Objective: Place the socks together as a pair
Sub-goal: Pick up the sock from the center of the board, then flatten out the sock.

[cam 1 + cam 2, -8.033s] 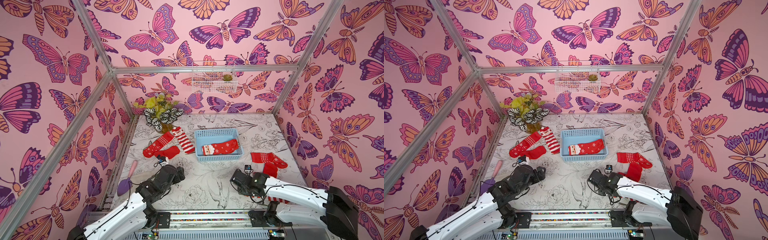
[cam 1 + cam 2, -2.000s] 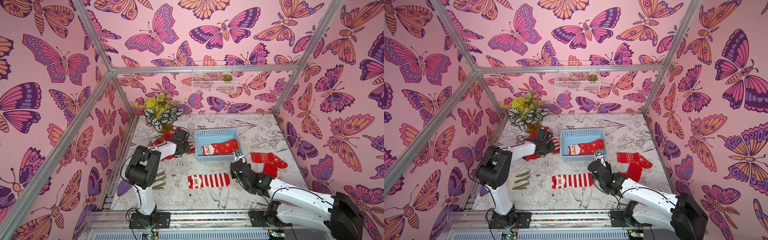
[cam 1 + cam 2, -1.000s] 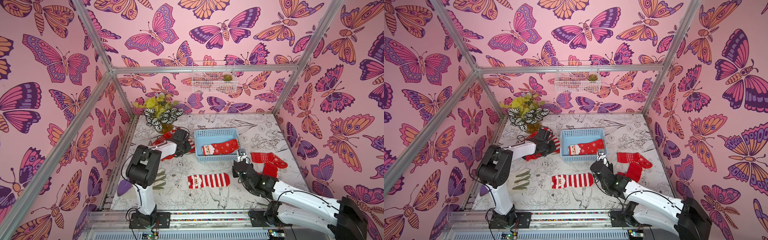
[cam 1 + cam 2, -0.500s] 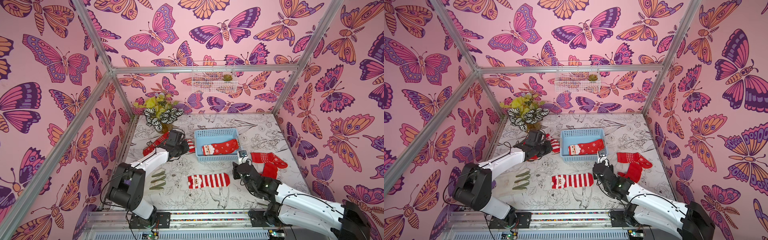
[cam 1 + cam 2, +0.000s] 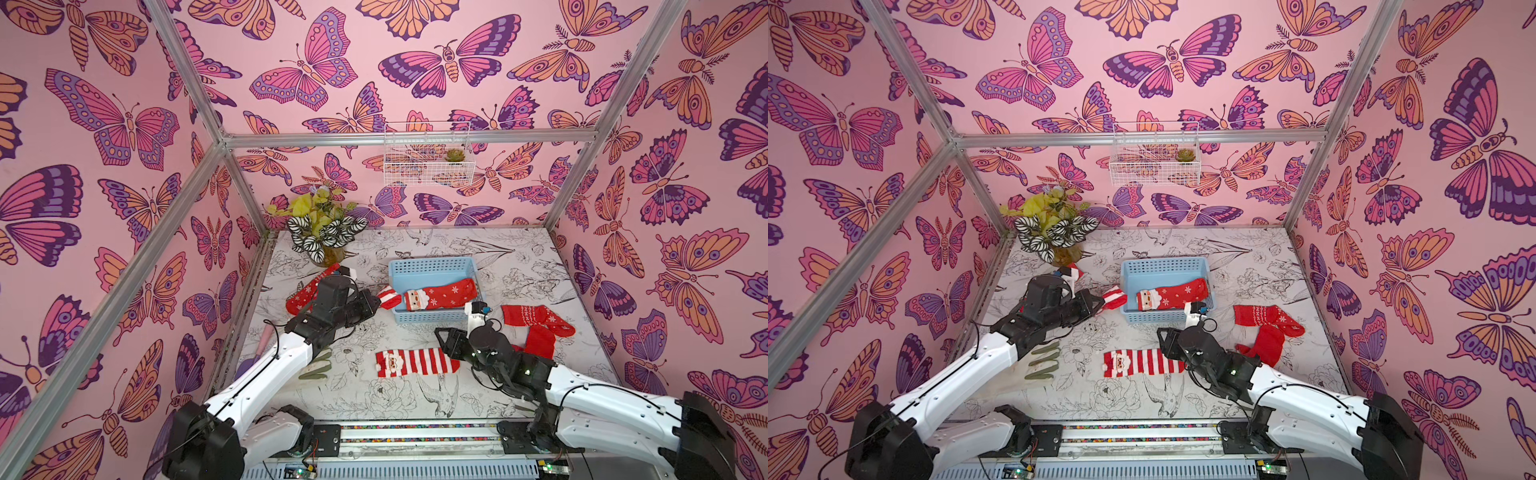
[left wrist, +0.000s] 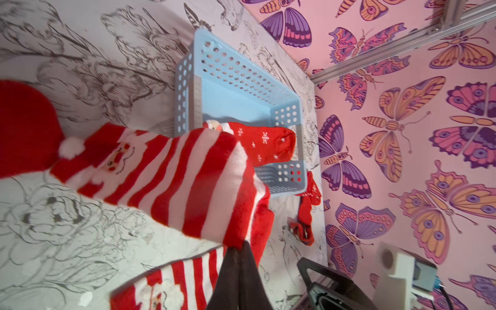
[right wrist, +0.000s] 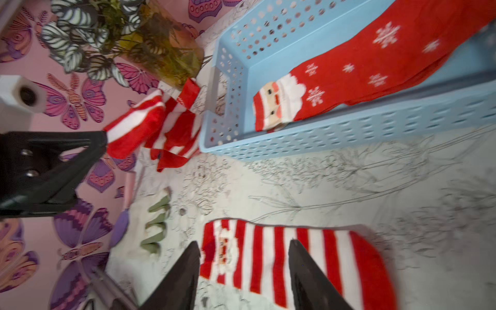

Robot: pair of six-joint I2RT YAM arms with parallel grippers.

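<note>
A: State?

B: Left tool (image 5: 372,306) clenched on the held sock (image 6: 171,171), striped, up off the bench (image 5: 519,257), just left of the basket (image 5: 432,319) in both top views. Its match, the bench sock (image 5: 415,363), lies flat at lower centre. Right tool (image 7: 243,257) released, jaws apart, nothing between them, at that sock's toe end.

A: Risks?

B: Three, my read. The pinch looks to sit at one end, so the rest dangles. It could drag over the basket rim or land folded rather than flat beside its match. The right tool sits about where the drop should go, so the tools could clash, or it could scuff the bench sock out of line. Red fabric also bunches by the held sock, and I can't tell if a second sock is riding along.

A: Which view shows what?

B: Left wrist shows the pinch, plus both striped socks in one frame. Top views hide the pinch behind the tool. Right wrist shows the jaw gap plainly, which top views don't resolve. Top views give the layout: right socks (image 5: 536,326) right of the basket, left sock (image 5: 301,296) beside the left arm. The snowflake sock (image 5: 440,296) in the basket shows in every view.
</note>
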